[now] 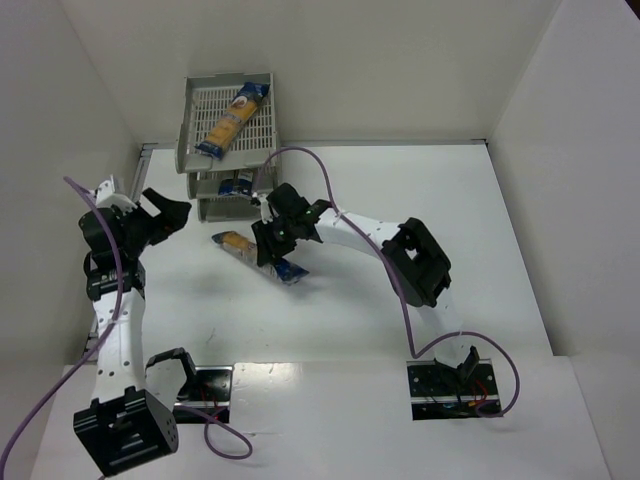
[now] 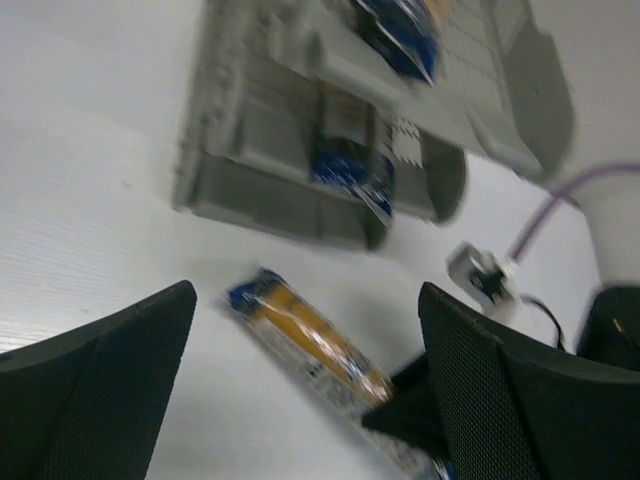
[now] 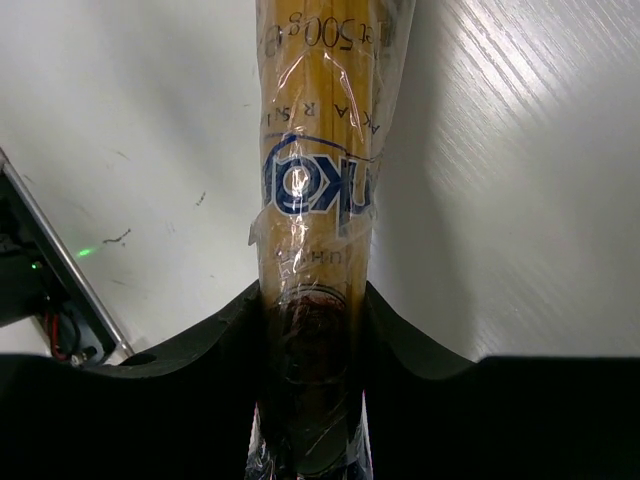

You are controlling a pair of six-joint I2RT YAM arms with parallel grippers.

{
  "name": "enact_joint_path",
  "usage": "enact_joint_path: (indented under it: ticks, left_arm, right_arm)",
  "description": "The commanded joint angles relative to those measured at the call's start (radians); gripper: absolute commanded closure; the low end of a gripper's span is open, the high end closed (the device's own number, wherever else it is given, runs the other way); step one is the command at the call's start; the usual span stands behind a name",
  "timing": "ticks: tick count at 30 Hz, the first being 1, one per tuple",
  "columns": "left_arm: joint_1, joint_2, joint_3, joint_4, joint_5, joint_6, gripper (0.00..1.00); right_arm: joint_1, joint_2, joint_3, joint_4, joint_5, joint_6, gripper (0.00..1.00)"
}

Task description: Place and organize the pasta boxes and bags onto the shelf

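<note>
Pasta bag (image 1: 236, 242) pinched in right gripper (image 1: 271, 245), left gripper (image 2: 305, 390) spread wide, empty.

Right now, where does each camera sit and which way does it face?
Top external: above and behind the robot, looking down on left arm, right arm, shelf, loose pasta pack.
Left wrist: on the left arm, facing the shelf; its open left claw frames the view.
Right wrist: looking down along the right claw, shut on that pack.
Shared: all three show the pack.
</note>
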Motion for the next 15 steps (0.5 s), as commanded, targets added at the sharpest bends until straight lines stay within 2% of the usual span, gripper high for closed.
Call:
enact_joint_path:
  ticks: [1, 4, 12, 15]
  left_arm:
    - [-0.006, 0.020, -0.003, -0.072, 0.303, 0.030, 0.01]
    - [-0.076, 0.077, -0.059, -0.139, 0.417, 0.021, 0.01]
    - [-0.181, 0.223, -0.086, -0.101, 0.396, -0.021, 0.00]
    - [-0.234, 0.290, -0.098, -0.031, 0.384, -0.061, 0.00]
  right_arm:
    - [-0.014, -0.080, 0.078, 0.110, -0.059, 0.070, 1.00]
    - [-0.025, -0.139, 0.045, 0.128, -0.059, 0.079, 1.00]
    - [-0.034, -0.213, -0.014, 0.171, -0.015, 0.167, 1.00]
    - [-0.034, -0.213, -0.014, 0.211, -0.039, 0.216, 1.00]
